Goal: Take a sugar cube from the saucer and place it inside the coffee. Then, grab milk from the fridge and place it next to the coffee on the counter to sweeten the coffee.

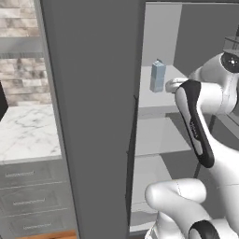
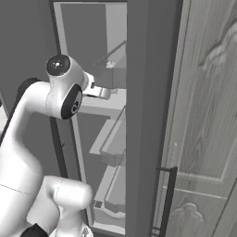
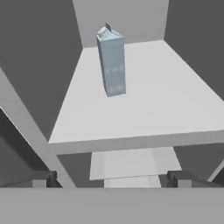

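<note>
Wide-open, empty gripper point(image 3: 111, 178) faces the milk point(image 3: 112, 61), upright on the fridge shelf point(image 3: 144, 109) ahead, well apart. Likely light, stiff, smooth: pinch mid-body.

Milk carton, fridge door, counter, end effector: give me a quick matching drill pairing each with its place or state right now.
Things:
1. milk carton
2. fridge door
3. counter
4. end effector

States:
A. swung open
B. white marble, left of the fridge
C. upright on a fridge shelf
D. open, short of the shelf edge

Pairs: 1-C, 2-A, 3-B, 4-D
</note>
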You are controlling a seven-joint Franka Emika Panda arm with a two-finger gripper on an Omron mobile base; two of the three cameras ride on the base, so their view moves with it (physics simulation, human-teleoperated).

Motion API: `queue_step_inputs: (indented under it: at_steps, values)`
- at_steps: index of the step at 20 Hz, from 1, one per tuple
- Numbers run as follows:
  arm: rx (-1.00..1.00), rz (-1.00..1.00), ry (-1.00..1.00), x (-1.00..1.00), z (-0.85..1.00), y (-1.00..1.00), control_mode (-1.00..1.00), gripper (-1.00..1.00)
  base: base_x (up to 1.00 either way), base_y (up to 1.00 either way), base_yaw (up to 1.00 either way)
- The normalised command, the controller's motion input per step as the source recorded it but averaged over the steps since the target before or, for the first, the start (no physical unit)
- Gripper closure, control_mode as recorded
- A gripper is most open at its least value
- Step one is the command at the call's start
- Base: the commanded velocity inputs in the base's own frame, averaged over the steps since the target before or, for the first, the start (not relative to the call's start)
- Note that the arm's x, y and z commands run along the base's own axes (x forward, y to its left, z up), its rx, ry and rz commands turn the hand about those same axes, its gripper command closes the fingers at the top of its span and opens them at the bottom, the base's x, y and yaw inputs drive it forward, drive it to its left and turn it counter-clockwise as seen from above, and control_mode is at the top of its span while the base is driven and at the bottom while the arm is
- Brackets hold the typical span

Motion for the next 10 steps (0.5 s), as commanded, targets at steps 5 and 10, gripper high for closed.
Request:
queue_step_inputs:
  at_steps: [5, 10]
  values:
    - [-0.03, 0.00, -0.02, 0.36, 0.03, 0.00, -1.00, -1.00, 0.00, 0.00, 0.00]
    - [-0.06, 0.00, -0.12, 0.51, -0.58, 0.00, -1.00, -1.00, 0.00, 0.00, 0.00]
